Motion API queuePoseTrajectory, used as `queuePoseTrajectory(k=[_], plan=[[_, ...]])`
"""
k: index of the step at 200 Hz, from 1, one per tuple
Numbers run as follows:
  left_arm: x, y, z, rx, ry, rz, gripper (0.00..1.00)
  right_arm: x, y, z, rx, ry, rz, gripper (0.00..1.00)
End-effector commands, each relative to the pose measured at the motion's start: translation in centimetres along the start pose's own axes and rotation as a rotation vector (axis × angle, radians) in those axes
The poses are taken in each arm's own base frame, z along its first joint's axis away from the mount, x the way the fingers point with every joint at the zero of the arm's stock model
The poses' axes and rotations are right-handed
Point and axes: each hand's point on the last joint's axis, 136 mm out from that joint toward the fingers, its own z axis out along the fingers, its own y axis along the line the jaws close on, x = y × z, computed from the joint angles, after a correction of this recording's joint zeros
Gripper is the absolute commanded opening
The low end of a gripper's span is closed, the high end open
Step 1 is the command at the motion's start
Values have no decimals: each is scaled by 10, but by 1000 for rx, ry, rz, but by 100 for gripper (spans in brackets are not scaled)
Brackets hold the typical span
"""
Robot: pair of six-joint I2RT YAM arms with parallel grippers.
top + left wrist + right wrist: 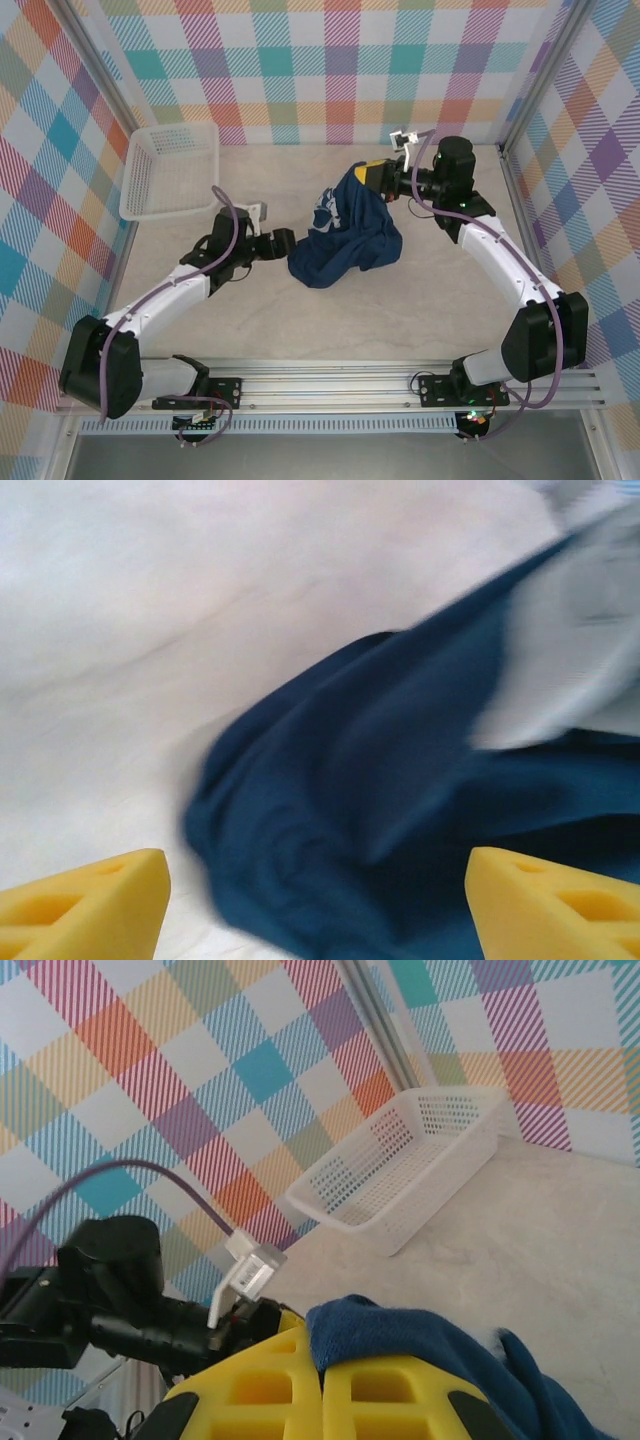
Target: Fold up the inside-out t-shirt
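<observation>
The inside-out t-shirt (345,240) is seen as a crumpled dark navy heap with a pale print on a raised fold. It lies on the table (300,330) to the right of the white basket (135,175) and nearer the arms' bases. One corner is lifted and pinched in the right gripper (378,178), whose jaws are pressed together on it. The left gripper (283,243) is held spread, just beside the heap's basket-side edge. Soft folds and a blurred pale patch are shown from the left wrist. The clamped cloth edge, with the basket beyond, is shown from the right wrist.
</observation>
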Motion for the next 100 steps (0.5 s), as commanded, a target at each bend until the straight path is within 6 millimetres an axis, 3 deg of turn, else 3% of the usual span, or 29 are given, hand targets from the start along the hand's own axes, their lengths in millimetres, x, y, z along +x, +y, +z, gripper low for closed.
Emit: queuePoseTrajectory(k=[1, 23, 35, 51, 65, 100], plan=[[-14, -62, 8, 157, 9, 187, 78, 5, 15, -1, -78, 24, -44, 0], [-27, -66, 36, 122, 21, 235, 69, 9, 18, -3, -83, 36, -46, 0], [-29, -72, 51, 149, 42, 241, 53, 9, 21, -6, -74, 40, -58, 0], [-30, -68, 62, 124, 68, 230, 22, 7, 21, -13, -31, 37, -82, 0], [-34, -54, 55, 69, 38, 217, 8, -2, 18, -26, 39, 18, -108, 0], [-31, 17, 29, -77, -17, 55, 0, -28, 24, -60, 76, -95, -125, 0]])
